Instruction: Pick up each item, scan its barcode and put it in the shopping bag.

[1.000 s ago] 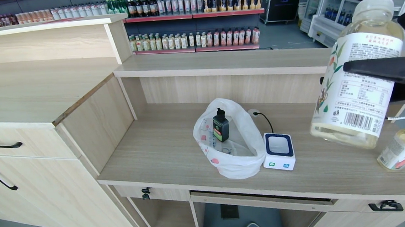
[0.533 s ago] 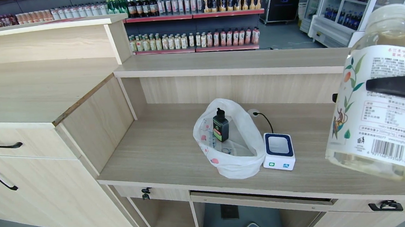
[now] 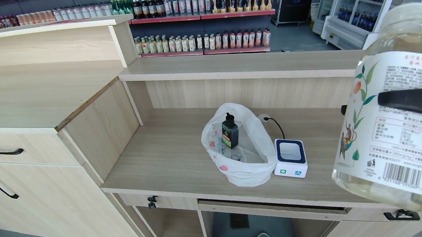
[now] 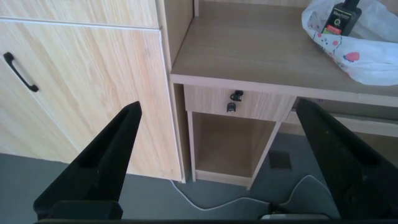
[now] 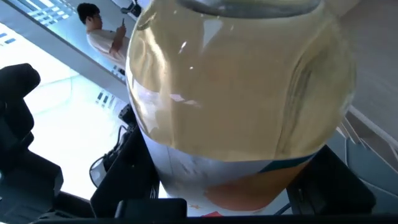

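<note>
Clear glossy plastic bottle [image 3: 402, 42] w/ prob. paper label [image 3: 398, 146], thin crinkly plastic bag [image 3: 244, 172], matt wood-grain counter [image 3: 162, 162]

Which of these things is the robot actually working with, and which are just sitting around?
In the job: drink bottle in the right claw, scanner, shopping bag, dark pump bottle already inside it.
Just around: shelves of drinks behind, glass fridges, cupboard drawers.
</note>
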{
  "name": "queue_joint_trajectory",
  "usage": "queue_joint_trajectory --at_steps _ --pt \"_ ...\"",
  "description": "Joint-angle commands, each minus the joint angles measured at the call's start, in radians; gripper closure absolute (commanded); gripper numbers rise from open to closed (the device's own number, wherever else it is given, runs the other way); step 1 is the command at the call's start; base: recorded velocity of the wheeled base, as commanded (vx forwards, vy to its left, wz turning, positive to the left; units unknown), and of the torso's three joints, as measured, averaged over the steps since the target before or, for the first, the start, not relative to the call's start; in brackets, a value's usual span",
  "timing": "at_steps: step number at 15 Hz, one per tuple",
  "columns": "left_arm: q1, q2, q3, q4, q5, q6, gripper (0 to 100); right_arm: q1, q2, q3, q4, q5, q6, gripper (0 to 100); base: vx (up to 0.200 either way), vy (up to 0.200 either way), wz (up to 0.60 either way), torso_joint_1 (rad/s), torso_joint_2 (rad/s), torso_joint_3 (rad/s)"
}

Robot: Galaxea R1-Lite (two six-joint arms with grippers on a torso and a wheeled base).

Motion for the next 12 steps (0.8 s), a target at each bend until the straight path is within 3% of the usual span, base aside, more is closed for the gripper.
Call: queue_joint_trajectory --at_steps 1,2,5,12 --pt "0.0 0.002 0.0 0.0 0.0 0.0 0 0.018 0.0 0.011 0.013 -0.002 -0.019 100 0.0 0.0 0.0 0.0 0.0 0.0" --pt "0.0 0.002 0.0 0.0 0.0 0.0 0 0.021 0.0 0.009 0.048 -0.005 -0.051 100 0.0 0.0 0.0 0.0 0.0 0.0" --pt "0.0 0.002 0.0 0.0 0.0 0.0 0 0.104 0.008 0.002 0.151 -0.184 -0.166 100 0.0 0.0 0.0 0.0 0.0 0.0" --pt "0.0 0.002 0.0 0.0 0.0 0.0 0 0.136 0.012 -0.009 0.159 -0.191 -0.163 100 0.0 0.0 0.0 0.0 0.0 0.0"
